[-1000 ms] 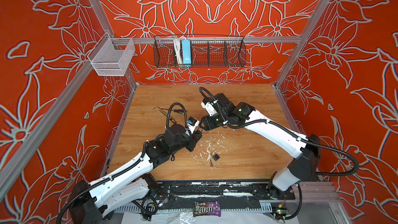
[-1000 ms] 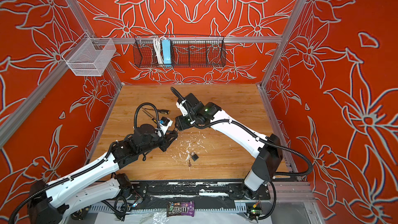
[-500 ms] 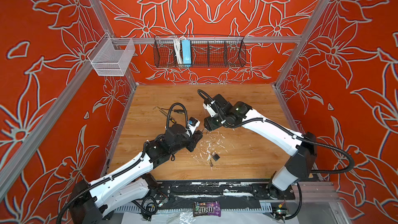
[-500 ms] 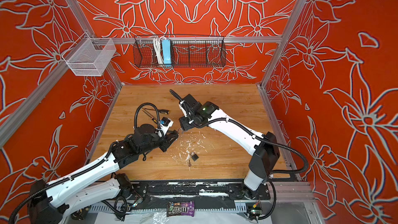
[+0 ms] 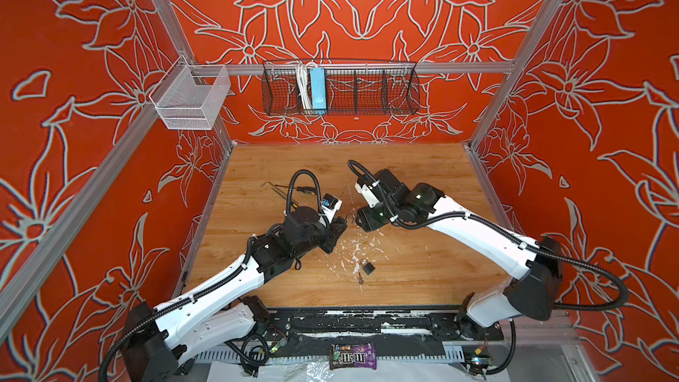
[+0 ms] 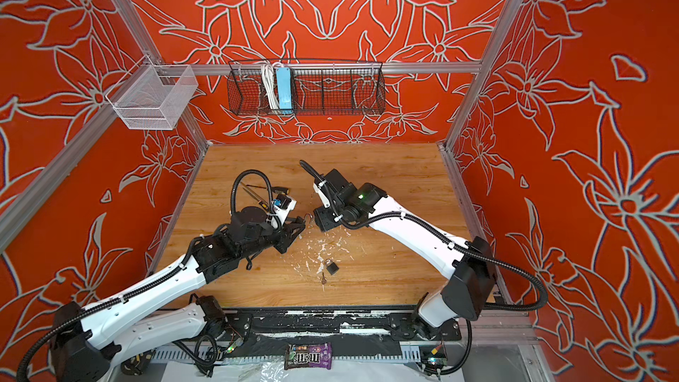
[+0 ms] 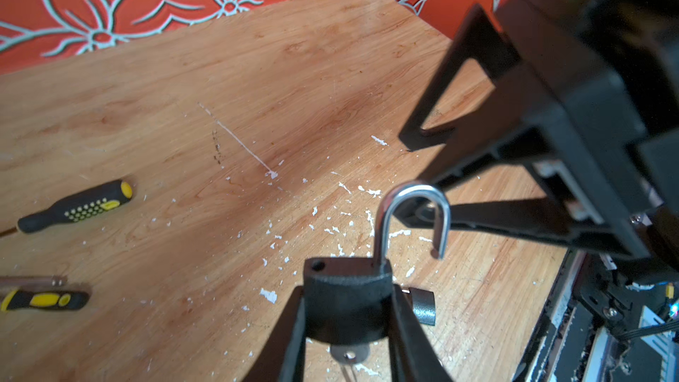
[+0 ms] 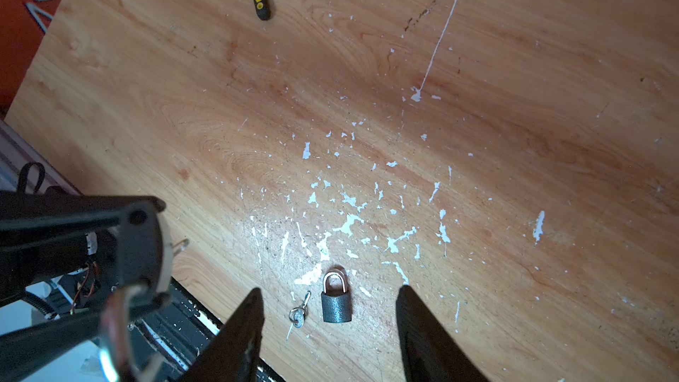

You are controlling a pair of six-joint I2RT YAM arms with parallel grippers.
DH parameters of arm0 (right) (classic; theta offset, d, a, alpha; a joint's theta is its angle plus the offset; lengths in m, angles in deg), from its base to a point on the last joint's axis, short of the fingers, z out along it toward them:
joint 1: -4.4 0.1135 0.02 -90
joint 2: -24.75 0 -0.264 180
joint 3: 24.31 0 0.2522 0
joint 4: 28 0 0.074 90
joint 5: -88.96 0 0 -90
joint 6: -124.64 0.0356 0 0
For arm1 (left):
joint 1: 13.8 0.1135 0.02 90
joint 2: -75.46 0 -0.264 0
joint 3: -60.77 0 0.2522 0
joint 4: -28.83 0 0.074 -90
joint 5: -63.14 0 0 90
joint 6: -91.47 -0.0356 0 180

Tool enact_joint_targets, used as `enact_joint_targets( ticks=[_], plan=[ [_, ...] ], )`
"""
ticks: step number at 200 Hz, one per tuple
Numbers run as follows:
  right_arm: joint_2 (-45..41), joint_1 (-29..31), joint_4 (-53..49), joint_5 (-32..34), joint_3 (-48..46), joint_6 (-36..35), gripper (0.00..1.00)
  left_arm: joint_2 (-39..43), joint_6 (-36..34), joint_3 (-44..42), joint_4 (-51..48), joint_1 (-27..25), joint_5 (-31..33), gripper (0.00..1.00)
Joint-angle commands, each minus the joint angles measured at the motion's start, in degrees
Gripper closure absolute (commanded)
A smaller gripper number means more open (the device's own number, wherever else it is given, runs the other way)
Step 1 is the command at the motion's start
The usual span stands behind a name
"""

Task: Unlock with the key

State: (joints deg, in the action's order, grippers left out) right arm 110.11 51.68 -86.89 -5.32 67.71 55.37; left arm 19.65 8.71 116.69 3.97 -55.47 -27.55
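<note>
Two padlocks in both top views: held padlock [image 5: 351,219] pinched in left end effector [image 5: 338,229], raised, well apart from loose padlock [image 5: 367,267] lying on surface [image 5: 422,178] with loose key [image 5: 361,280] just beside it. Left wrist: shackle of held padlock open, aimed toward right end effector [image 7: 415,174]; metal tab under the body, possibly a key, blurred. Right wrist: right end effector spread, empty, pointed at loose padlock, open gap lined up with its long axis; likely the nearer arm.
</note>
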Motion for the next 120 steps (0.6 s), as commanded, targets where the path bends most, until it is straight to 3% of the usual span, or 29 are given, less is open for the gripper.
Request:
enact_joint_targets(
  ticks=[1,21,87,120],
  plan=[
    [-3.91,-0.18,4.35,0.88,-5.05,3.98,0.41,-1.19,4.68,2.93,-4.24,0.19,2.96,1.00],
    [-6.63,-0.28,6.49,1.33,-9.09,6.77,0.41,-3.34,9.33,4.50,-8.52,0.36,5.31,1.00],
    [-11.92,-1.18,11.58,0.85,-18.21,11.17,0.41,-11.61,21.23,9.60,-20.25,3.53,3.28,1.00],
    [-11.31,-1.40,14.87,0.85,-20.24,10.29,0.41,-18.73,22.64,11.97,-21.97,5.45,0.69,1.00]
  ],
)
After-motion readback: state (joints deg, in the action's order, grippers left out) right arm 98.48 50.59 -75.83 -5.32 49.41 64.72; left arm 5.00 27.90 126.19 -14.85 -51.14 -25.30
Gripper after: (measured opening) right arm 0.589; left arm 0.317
